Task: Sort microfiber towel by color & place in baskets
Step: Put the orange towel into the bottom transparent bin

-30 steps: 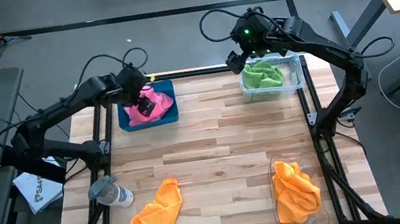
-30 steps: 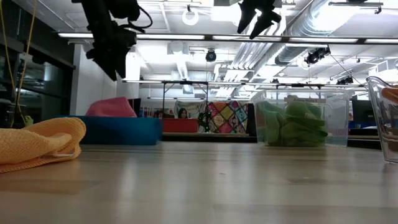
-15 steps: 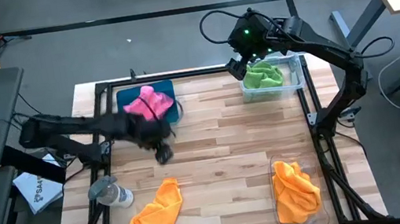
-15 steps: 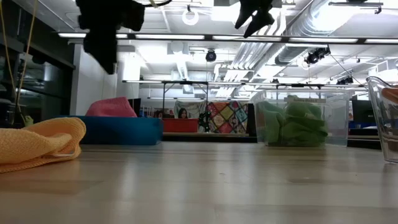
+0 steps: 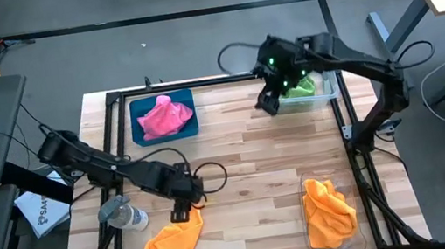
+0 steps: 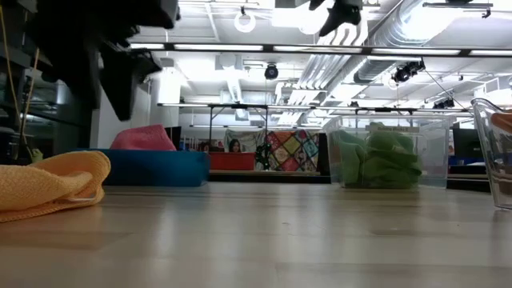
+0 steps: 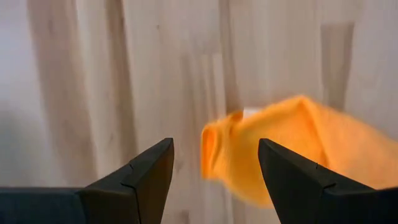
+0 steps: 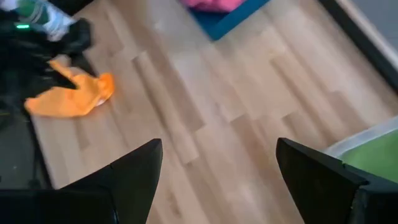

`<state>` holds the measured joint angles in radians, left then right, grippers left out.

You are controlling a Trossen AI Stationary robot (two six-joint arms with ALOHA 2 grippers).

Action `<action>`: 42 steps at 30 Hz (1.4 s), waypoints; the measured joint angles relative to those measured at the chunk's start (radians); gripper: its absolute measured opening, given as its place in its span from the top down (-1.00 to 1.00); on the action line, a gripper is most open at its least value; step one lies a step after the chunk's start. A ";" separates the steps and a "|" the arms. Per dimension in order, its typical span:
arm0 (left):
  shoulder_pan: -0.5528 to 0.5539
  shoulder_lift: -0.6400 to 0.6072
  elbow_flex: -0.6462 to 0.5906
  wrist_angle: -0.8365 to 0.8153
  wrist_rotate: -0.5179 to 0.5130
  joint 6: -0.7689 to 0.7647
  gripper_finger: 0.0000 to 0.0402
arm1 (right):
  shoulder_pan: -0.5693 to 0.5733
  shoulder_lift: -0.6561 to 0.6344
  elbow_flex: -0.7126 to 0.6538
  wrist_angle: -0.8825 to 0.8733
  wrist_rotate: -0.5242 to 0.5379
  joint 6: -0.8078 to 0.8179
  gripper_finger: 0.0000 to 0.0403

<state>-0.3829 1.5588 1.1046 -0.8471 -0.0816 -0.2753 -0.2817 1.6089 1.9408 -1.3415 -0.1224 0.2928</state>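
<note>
A loose orange towel (image 5: 173,238) lies crumpled on the table near the front left. My left gripper (image 5: 183,206) hangs open just above the towel's far end (image 7: 292,149), pointing steeply down and touching nothing. A pink towel (image 5: 164,115) lies in the teal tray (image 5: 138,137) at the far left. A green towel (image 5: 304,88) fills the clear bin (image 5: 332,90) at the far right. My right gripper (image 5: 268,104) hovers open and high beside that bin. A second orange towel (image 5: 328,210) lies in the clear bin (image 5: 356,237) at the near right.
A clear bottle with a grey cap (image 5: 124,214) lies at the table's left edge, close to my left arm. A black frame (image 5: 198,82) runs around the table. Bare wood (image 5: 256,172) spans the middle between the bins.
My left gripper has swung from above the teal tray toward the table's near edge and sunk, rolling as it went, and now hangs over the loose orange towel. The pink towel stays in the tray. My right gripper has drifted off the green bin toward the table's middle and tipped.
</note>
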 joint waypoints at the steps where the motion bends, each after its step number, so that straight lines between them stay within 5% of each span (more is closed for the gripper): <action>1: -0.004 0.008 -0.014 0.039 0.009 -0.001 -0.11 | 0.027 0.000 0.000 -0.002 0.006 0.023 -0.55; 13: -0.066 0.057 -0.121 0.146 -0.010 -0.047 -0.11 | 0.329 0.000 0.000 -0.114 0.323 0.377 -0.55; 23: -0.072 0.061 -0.188 0.213 -0.020 -0.105 -0.09 | 0.497 0.000 0.000 -0.215 0.465 0.523 -0.55; 28: -0.072 0.117 -0.191 0.230 0.007 -0.166 0.22 | 0.552 0.000 0.000 -0.220 0.505 0.589 -0.55; 33: -0.074 0.155 -0.187 0.313 0.010 -0.220 0.90 | 0.609 0.000 0.000 -0.220 0.555 0.644 -0.55; 42: 0.064 0.038 -0.035 0.285 -0.106 -0.130 0.99 | 0.690 -0.063 0.000 -0.230 0.605 0.642 -0.55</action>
<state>-0.3186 1.5972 1.0700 -0.5623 -0.1878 -0.4055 0.4081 1.5459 1.9408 -1.5713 0.4821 0.9345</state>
